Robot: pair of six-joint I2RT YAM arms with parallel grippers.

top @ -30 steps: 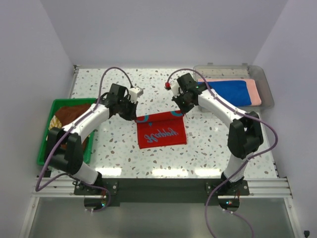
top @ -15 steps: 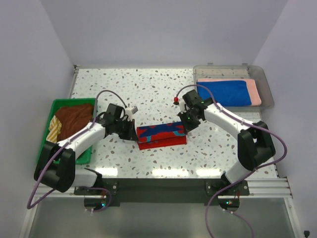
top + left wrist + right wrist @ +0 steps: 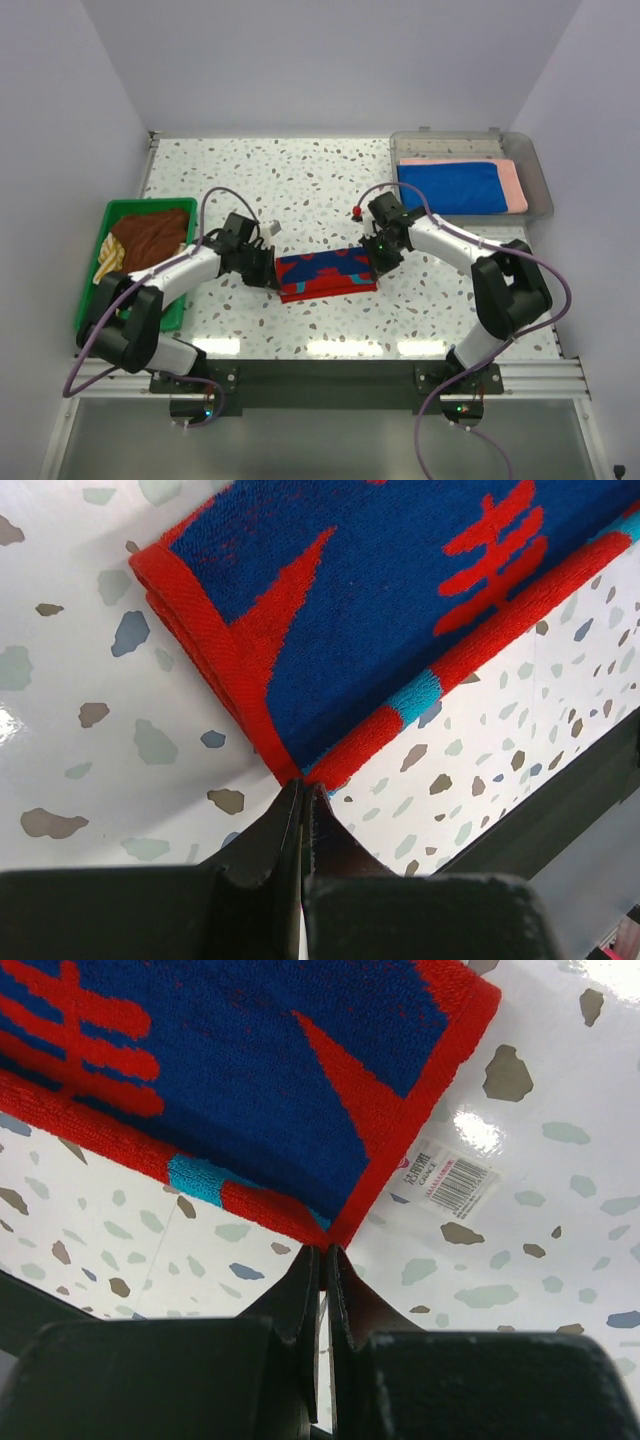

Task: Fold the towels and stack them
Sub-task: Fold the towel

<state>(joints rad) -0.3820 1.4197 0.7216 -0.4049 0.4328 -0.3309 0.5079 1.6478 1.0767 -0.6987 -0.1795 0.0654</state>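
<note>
L gripper [image 3: 303, 792] & R gripper [image 3: 325, 1258], mine, both clenched on end corners of blue/red towel [image 3: 325, 272]. It lies folded flat, mid table [image 3: 300, 180]. Green basket [image 3: 140, 204]: brown towel [image 3: 150, 235], striped towel [image 3: 106, 260]. Clear tray [image 3: 538, 180]: blue towel [image 3: 450, 187] atop pink towel [image 3: 515, 186].

Blue towel [image 3: 326, 274], red pattern, red border

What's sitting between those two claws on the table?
The folded blue-and-red towel; the top view shows the left claw at one end and the right claw at the other.
</note>
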